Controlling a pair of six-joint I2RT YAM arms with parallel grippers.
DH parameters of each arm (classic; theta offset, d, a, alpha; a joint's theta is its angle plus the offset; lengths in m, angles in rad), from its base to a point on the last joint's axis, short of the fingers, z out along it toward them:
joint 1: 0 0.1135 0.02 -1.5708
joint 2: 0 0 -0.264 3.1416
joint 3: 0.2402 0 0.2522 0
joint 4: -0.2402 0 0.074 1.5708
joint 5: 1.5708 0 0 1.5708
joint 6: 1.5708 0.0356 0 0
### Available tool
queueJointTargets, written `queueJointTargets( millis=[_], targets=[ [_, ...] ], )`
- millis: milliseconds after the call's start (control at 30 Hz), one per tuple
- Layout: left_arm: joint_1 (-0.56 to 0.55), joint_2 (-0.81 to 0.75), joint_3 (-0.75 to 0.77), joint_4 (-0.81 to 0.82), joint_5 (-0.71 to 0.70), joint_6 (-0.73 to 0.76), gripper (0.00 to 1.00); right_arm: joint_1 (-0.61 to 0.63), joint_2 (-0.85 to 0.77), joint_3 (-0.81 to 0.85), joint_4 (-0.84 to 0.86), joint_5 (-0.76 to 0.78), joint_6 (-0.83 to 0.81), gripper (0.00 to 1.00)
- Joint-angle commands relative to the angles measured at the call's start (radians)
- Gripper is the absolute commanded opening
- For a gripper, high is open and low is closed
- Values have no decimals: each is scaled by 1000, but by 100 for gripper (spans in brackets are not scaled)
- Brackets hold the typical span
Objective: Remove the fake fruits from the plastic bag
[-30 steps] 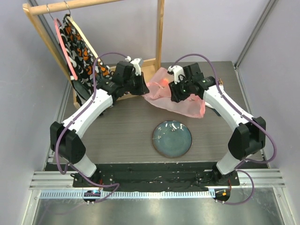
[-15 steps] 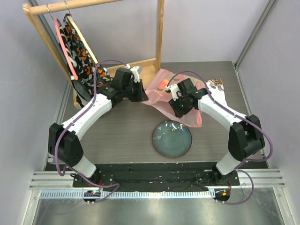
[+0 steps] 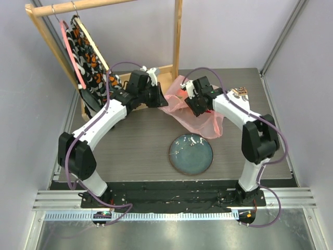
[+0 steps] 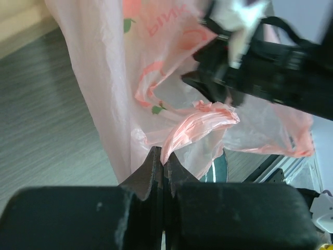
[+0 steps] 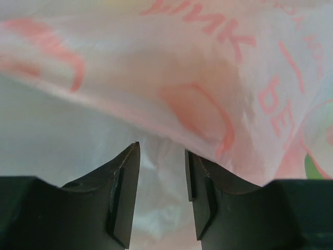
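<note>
R1: Grey wood-grain table (image 3: 130,140) is noted, w/ wooden rack (image 3: 177,36) and patterned cloth (image 3: 86,57) at rear L, blue plate (image 3: 190,153) near front centre. Where is the plastic bag placed?

R2: Plastic bag (image 3: 203,124) is seen mid-table, strung between the 2 claws. Its long axis is judged to run from rear L, at the pinch, down to front R toward the plate. The fake fruits can't be made out through the film, so they are presumed inside.

R1: Claw states?

R2: Left gripper (image 4: 162,159) is shown clamped tight on a twisted pink strip of the bag's edge. Right gripper (image 5: 161,156) is shown w/ jaws apart by a narrow gap. Film hangs straight ahead of and just over its tips, and no pinch is seen there.

R1: Key relation for the next move?

R2: Bag body lies directly in front of the R claw, so the R arm is nearer to the contents. The L claw is only at the edge, as an anchor. The mouth opening isn't resolved.

R1: Arm poses?

R2: L arm is stretched fwd and inward, wrist aimed R. R arm is folded at the elbow, wrist turned L into the bag.
</note>
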Motion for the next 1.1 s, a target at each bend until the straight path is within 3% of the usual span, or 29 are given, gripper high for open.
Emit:
queueJointTargets(
  millis=[0, 100, 200, 233, 333, 500, 800, 900, 967, 1000, 1067],
  targets=[
    [4, 11, 70, 56, 16, 7, 0, -35, 83, 152, 100, 156, 10, 47],
    [4, 19, 85, 57, 16, 9, 0, -62, 146, 282, 122, 196, 39, 51],
    [4, 22, 87, 60, 23, 12, 0, -65, 184, 368, 105, 163, 50, 68],
    [4, 20, 84, 62, 26, 14, 0, -62, 191, 377, 82, 109, 64, 79],
    [2, 17, 74, 65, 34, 15, 0, -58, 209, 378, 38, 8, 87, 92],
    [2, 17, 64, 76, 60, 6, 0, -47, 221, 322, 4, -81, 102, 94],
    [4, 22, 67, 82, 63, 6, 0, -41, 304, 331, 16, -34, 104, 96],
    [2, 25, 65, 79, 62, 9, 0, -38, 335, 351, 19, -23, 98, 91],
    [2, 27, 67, 80, 59, 7, 0, -38, 335, 359, 19, -23, 81, 77],
    [4, 30, 68, 80, 57, 9, 0, -39, 327, 374, 11, -23, 76, 63],
    [2, 31, 70, 80, 46, 12, 0, -39, 268, 377, 4, -35, 69, 51]
  ],
)
